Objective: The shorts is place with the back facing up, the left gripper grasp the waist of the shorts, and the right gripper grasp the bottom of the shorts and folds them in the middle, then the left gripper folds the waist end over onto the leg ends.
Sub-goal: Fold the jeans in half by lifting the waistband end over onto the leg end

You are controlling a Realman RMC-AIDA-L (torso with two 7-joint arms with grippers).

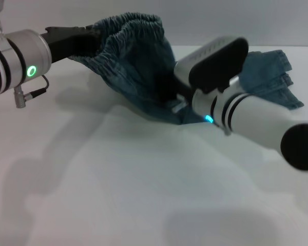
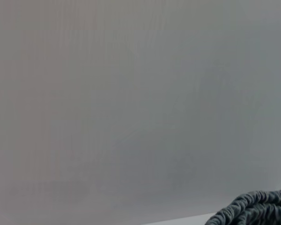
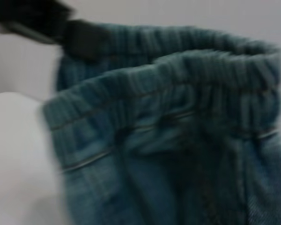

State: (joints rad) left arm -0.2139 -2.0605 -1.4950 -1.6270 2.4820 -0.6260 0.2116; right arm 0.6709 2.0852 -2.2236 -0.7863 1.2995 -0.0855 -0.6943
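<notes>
1. Lifting the waist (image 1: 131, 25) clear of the table (image 1: 118, 195), the left gripper (image 1: 87, 38) is clamped on its ruffled band.
2. Shorts (image 1: 138, 72) drape down to the leg ends (image 1: 277, 82), lying flat.
3. Right gripper (image 1: 177, 97) is buried in denim; its closure cannot be told.
4. Risk: elastic slipping free mid-fold.

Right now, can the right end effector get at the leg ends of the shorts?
Probably yes. The leg ends lie flat on the table just beside the right end effector, and nothing covers them.
</notes>
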